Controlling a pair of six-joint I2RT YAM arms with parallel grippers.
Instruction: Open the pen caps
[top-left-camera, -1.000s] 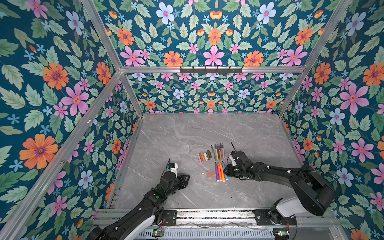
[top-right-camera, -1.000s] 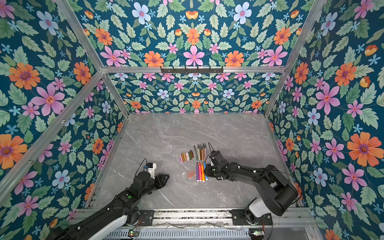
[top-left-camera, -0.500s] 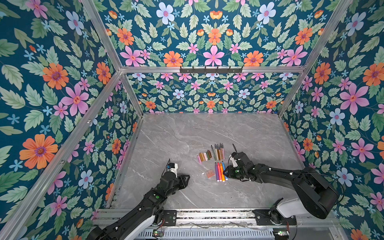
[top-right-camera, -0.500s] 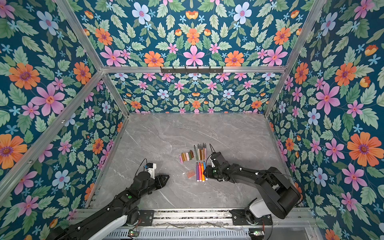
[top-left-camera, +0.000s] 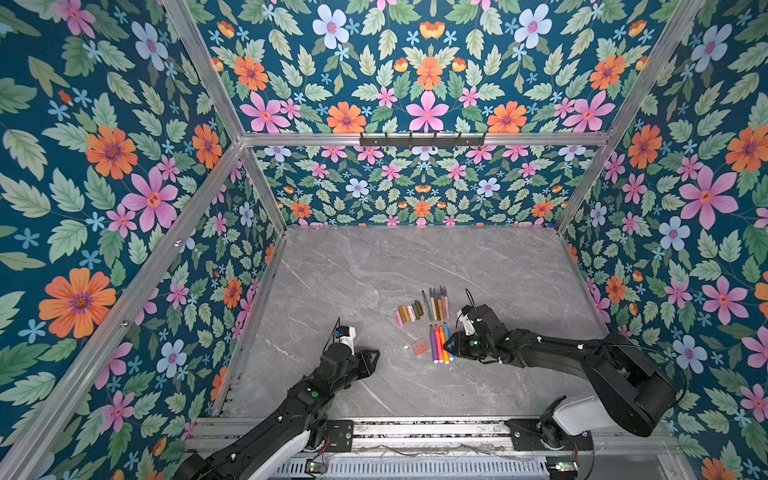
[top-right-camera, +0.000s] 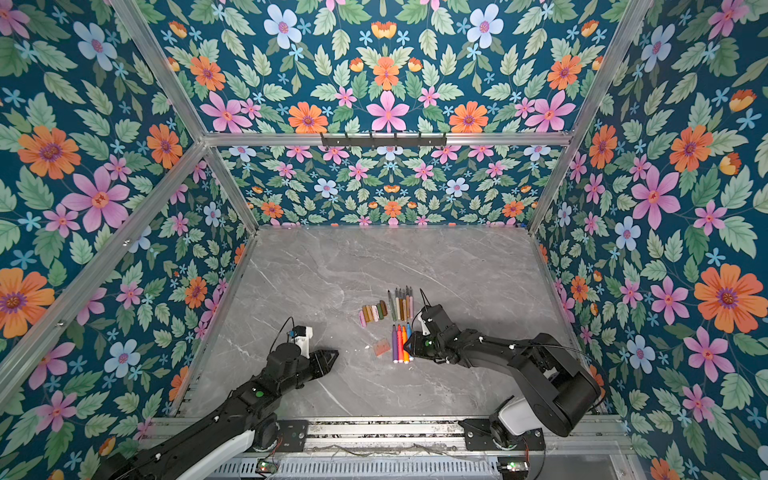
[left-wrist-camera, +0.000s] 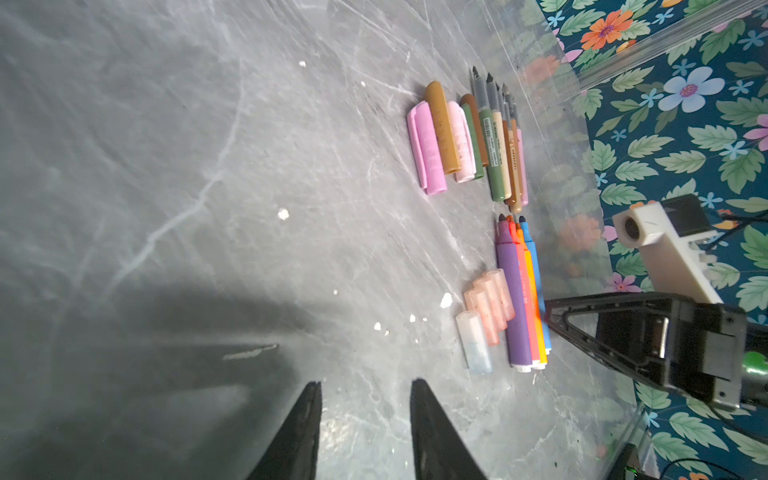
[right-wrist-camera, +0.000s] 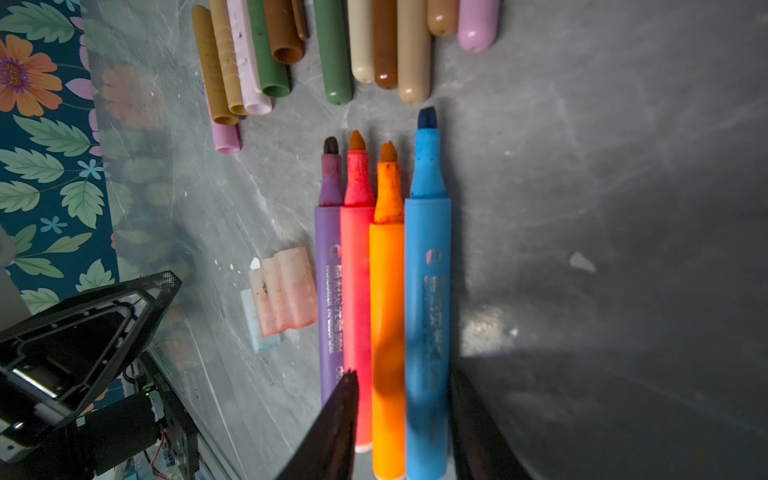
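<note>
Caps (top-left-camera: 409, 312): all off, at 9 o'clock of pens (top-left-camera: 439, 345).
Right end effector (right-wrist-camera: 402, 376): spread over pens; lift straight, no nudging.
Left end effector (left-wrist-camera: 365, 382): spread, empty.

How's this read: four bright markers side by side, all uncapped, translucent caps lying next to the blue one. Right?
No: the translucent caps lie next to the purple marker; the blue marker is at the row's other end. Right wrist view shows it.
</note>
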